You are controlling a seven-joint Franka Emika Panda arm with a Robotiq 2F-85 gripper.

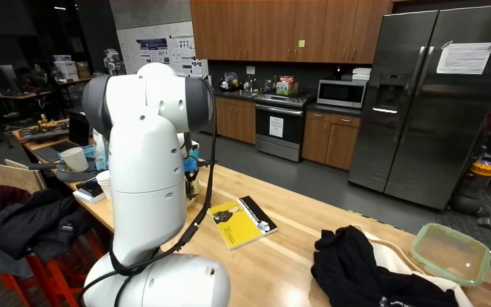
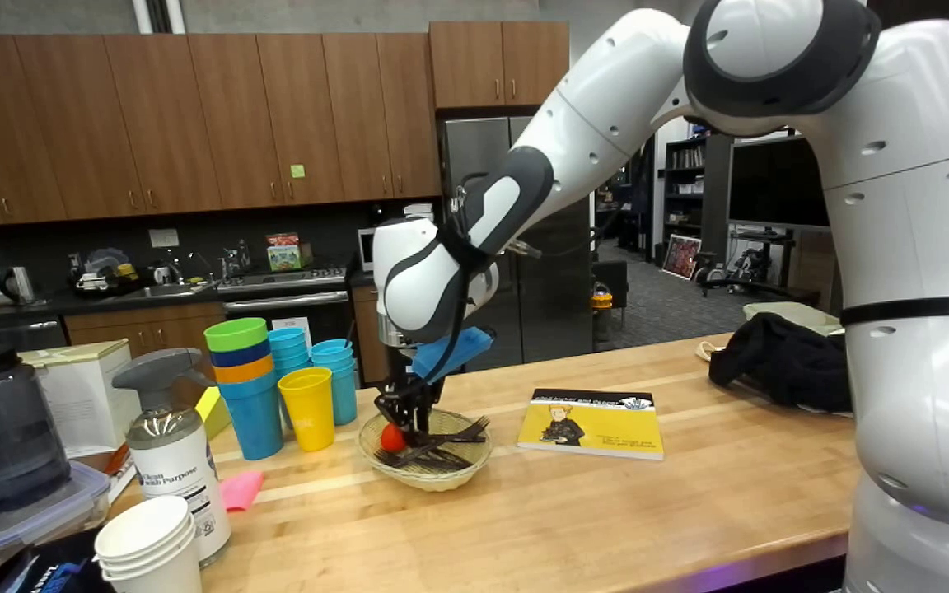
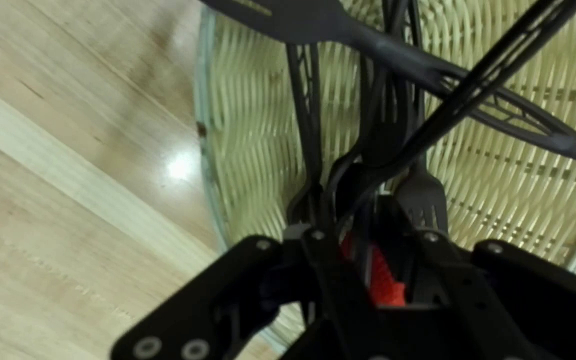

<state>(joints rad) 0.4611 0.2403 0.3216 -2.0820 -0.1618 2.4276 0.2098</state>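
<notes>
- In the wrist view, the gripper (image 3: 355, 227) reaches in from the lower edge over a woven basket (image 3: 248, 150); its fingers stand a little apart, and I cannot tell whether anything is grasped between them
- Straight ahead of the fingertips, black utensils (image 3: 312, 155) lie in the basket, several with long axes roughly in line with the fingers; whether any touch is lost in the dark tangle
- Farther ahead, a black fork (image 3: 403, 57) crosses at a slant on top of the others, while a red round thing (image 3: 385, 285) shows in the gap between the fingers
- Pale wooden tabletop (image 3: 93, 225) fills the left of this view, its grain running at a slant
- In an exterior view, the single white arm (image 2: 590, 123) slopes down to the gripper, which points downward inside the basket; the red round thing lies just beside the fingers, and some black utensils lean toward a yellow book (image 2: 594, 428)
- On the opposite side of the basket stand stacked cups (image 2: 250, 416) and a spray bottle (image 2: 174, 461)
- In an exterior view, the arm hides most of the gripper and basket; black cloth (image 1: 356, 268) and a clear container (image 1: 454, 251) lie at one end of the tabletop, with a refrigerator (image 1: 399, 106) beyond
</notes>
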